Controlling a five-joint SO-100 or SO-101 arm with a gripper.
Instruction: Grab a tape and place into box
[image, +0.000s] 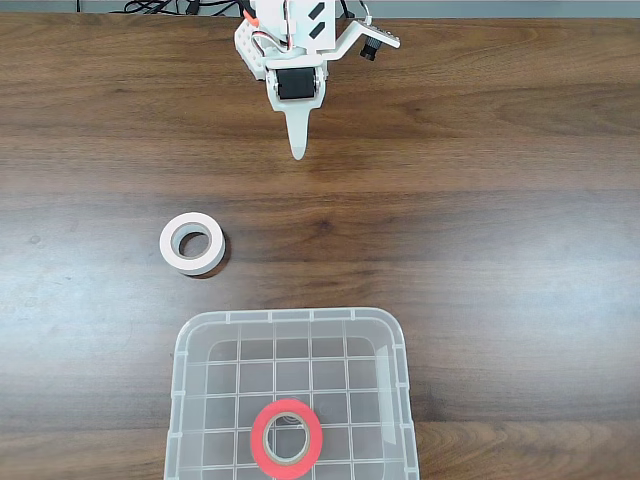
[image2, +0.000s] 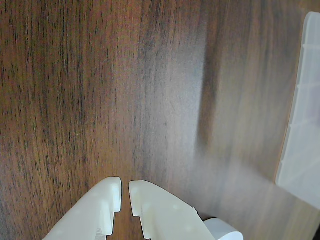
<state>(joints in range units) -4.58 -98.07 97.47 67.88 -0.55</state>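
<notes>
The red tape (image: 259, 441) lies flat inside the clear box (image: 290, 317), near the box's front edge in the fixed view. My white gripper (image: 297, 150) hangs at the far side of the table, well away from the box and over bare wood. In the wrist view its fingertips (image2: 112, 192) stand almost together with nothing between them, so the gripper (image2: 125, 194) is shut and empty. The box's rim (image2: 305, 125) shows at the right edge of the wrist view.
A white tape roll (image: 172, 241) lies flat on the dark wooden table (image: 480, 250), left of centre between the arm and the box. Cables run along the table's far edge (image: 170, 8).
</notes>
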